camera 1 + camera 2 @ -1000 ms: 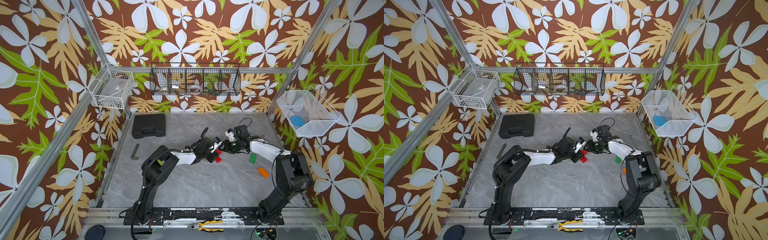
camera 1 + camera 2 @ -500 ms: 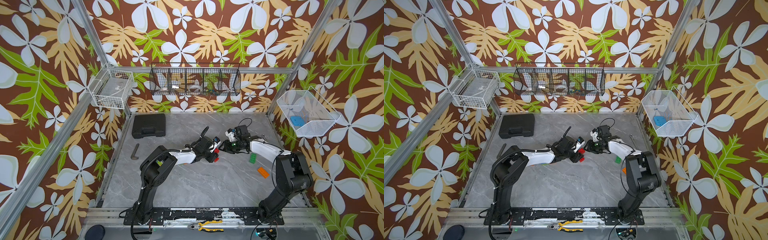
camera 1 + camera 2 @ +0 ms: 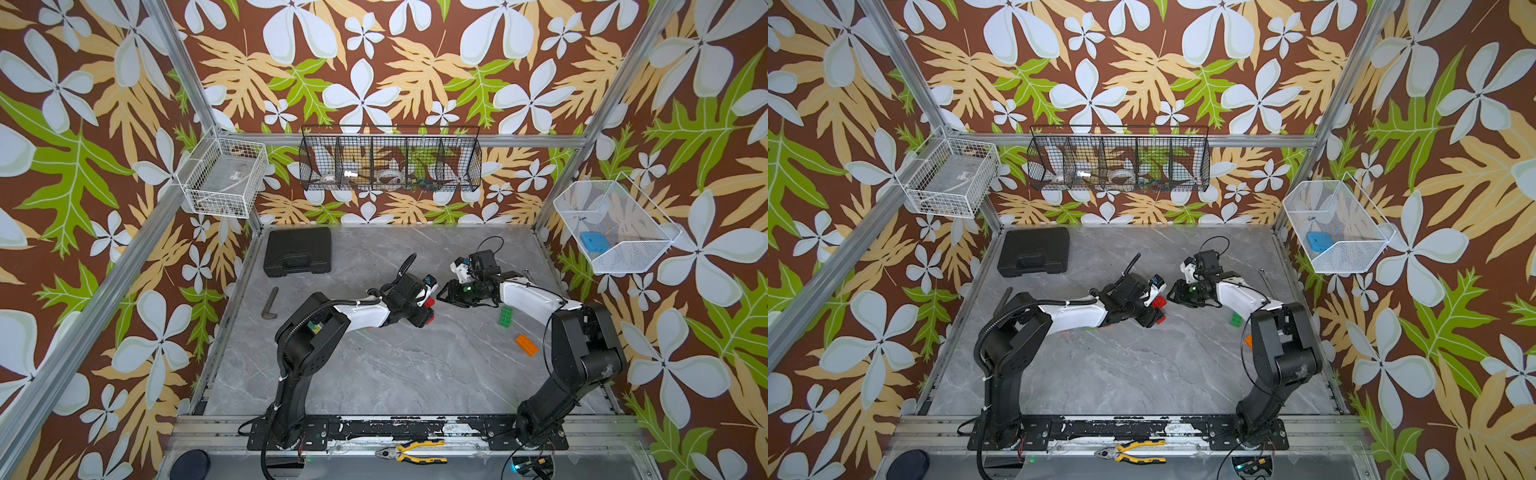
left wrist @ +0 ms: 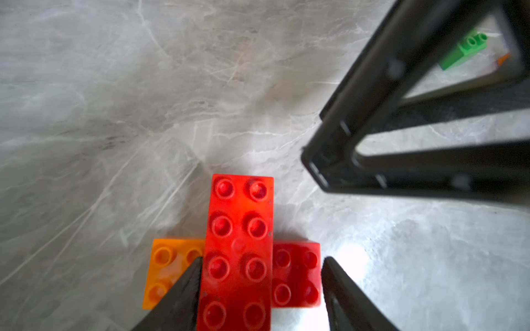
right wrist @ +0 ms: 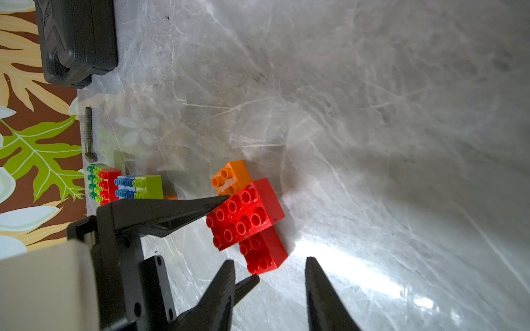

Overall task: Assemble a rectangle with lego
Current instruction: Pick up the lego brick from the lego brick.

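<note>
A red 2x4 lego brick [image 4: 241,235] lies crosswise on an orange brick [image 4: 166,266] and a second red brick [image 4: 298,275], all on the grey table. My left gripper [image 4: 262,259] is open and straddles the top red brick: one finger is at its side, the other stands clear of it. In both top views this stack [image 3: 431,302] [image 3: 1158,303] lies mid-table between the two grippers. My right gripper [image 5: 269,260] is open and holds nothing, just short of the lower red brick [image 5: 265,253]. A joined block of green, red, blue and lime bricks [image 5: 123,183] sits beyond the left arm.
A loose green brick [image 3: 505,316] and an orange brick [image 3: 526,345] lie by the right arm. A black case [image 3: 298,251] sits at the back left, with a metal tool [image 3: 269,304] near the left edge. Pliers [image 3: 411,452] rest on the front rail.
My left gripper has opened and let go of the top red brick, which stays on the stack. The right arm and gripper have not moved.
</note>
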`<state>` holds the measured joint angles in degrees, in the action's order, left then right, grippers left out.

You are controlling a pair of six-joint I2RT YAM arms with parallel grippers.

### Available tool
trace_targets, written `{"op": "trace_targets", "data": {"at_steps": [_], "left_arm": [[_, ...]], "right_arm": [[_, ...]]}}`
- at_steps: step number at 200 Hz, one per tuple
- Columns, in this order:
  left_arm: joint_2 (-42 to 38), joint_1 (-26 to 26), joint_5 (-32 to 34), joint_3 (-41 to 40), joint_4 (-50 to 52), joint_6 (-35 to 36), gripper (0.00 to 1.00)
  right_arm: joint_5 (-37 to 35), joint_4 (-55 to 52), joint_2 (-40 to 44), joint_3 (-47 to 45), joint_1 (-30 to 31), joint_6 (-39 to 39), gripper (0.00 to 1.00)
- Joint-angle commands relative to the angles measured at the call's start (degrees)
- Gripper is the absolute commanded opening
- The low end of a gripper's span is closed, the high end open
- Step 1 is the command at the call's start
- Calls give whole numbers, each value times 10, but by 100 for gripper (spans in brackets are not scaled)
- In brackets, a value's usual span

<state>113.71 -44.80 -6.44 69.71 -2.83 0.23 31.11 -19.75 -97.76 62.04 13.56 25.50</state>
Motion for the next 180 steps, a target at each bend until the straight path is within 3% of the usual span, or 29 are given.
{"op": "trace_targets", "data": {"at_steps": [1,84,123,144,180], "left_arm": [[-10,1,-1,-2,-6,-3,65],[-40,8,0,-13,-23,-14,66],[-94,24,-11,-35,-39,-43,65],[-139,45,-12,-65,-60,-81,61],[-244,100,16,-152,-107,-150,60]], "right_arm": [[0,-1,-3,6,1,2,39],[-6,1,-7,8,1,4,39],[-29,1,-10,21,7,20,40],[-75,-27,-14,53,34,-13,53],[-87,-72,-46,92,38,-98,68]]}}
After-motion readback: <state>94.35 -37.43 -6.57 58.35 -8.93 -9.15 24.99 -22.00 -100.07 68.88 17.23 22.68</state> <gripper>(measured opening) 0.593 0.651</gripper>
